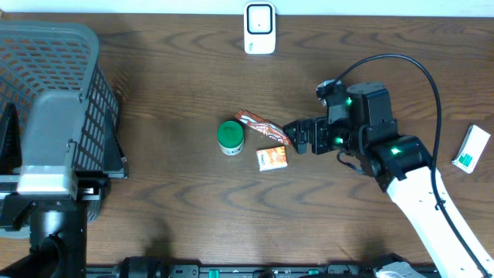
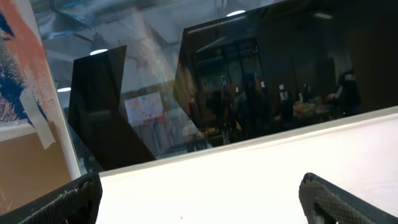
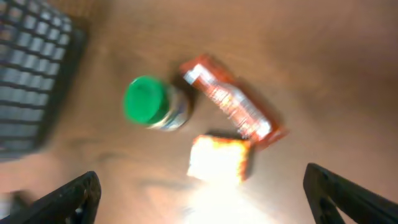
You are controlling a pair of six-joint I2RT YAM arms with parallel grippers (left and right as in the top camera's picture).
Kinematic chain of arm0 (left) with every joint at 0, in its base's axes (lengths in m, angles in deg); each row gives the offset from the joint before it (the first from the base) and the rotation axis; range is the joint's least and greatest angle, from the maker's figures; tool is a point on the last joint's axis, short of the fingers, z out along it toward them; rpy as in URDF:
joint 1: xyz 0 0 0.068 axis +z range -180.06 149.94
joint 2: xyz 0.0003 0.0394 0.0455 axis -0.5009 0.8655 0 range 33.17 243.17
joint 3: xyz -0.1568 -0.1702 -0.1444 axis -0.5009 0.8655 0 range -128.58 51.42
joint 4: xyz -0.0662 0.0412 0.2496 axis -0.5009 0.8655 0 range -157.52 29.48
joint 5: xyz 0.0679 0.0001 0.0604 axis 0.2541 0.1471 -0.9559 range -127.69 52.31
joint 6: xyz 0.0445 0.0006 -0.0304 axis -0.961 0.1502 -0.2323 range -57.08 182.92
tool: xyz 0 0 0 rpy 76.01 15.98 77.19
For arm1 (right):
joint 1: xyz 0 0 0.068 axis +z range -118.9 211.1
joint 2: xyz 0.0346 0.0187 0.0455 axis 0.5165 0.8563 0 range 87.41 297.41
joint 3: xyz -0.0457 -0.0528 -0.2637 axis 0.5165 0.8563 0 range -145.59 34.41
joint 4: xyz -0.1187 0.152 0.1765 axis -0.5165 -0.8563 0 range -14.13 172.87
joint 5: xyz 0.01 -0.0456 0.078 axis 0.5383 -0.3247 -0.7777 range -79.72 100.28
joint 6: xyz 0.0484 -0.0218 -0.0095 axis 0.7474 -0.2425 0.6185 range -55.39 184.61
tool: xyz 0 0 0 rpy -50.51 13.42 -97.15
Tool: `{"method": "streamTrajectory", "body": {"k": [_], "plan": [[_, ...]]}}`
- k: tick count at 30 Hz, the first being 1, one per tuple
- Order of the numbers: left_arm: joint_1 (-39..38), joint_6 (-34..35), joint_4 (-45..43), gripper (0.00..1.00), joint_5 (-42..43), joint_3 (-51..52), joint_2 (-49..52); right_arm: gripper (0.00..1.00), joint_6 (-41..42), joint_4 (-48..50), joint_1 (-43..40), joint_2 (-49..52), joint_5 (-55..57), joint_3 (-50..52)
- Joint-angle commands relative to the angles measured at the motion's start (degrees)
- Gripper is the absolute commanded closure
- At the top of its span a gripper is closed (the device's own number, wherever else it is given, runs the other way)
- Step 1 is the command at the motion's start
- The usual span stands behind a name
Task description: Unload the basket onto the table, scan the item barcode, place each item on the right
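Three items lie mid-table: a green-lidded jar [image 1: 230,137], a red wrapper packet [image 1: 262,126] and a small orange box [image 1: 272,158]. No barcode shows on any of them. A white scanner [image 1: 260,28] stands at the far edge. My right gripper [image 1: 297,137] hangs open just right of the packet and box, holding nothing. The blurred right wrist view has the jar [image 3: 149,102], packet [image 3: 233,102] and box [image 3: 219,158] ahead of the spread fingers [image 3: 354,196]. My left gripper [image 2: 202,205] is open and empty, aimed at a white surface and dark windows.
A grey plastic basket [image 1: 54,100] fills the left side, with the left arm's wrist [image 1: 46,224] below it. A white and green box [image 1: 470,148] lies at the right edge. The basket's corner [image 3: 31,68] shows in the right wrist view.
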Motion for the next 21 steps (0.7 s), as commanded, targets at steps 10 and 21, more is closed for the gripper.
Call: {"method": "streamTrajectory", "body": {"k": [10, 21], "plan": [[-0.2, 0.1, -0.1, 0.01, 0.7, -0.1, -0.6, 0.01, 39.7, 18.6, -7.2, 2.5, -14.2, 21.9], [-0.2, 0.4, -0.1, 0.01, 0.8, -0.1, -0.6, 0.01, 59.2, 39.5, -8.7, 2.5, -12.2, 36.9]]}}
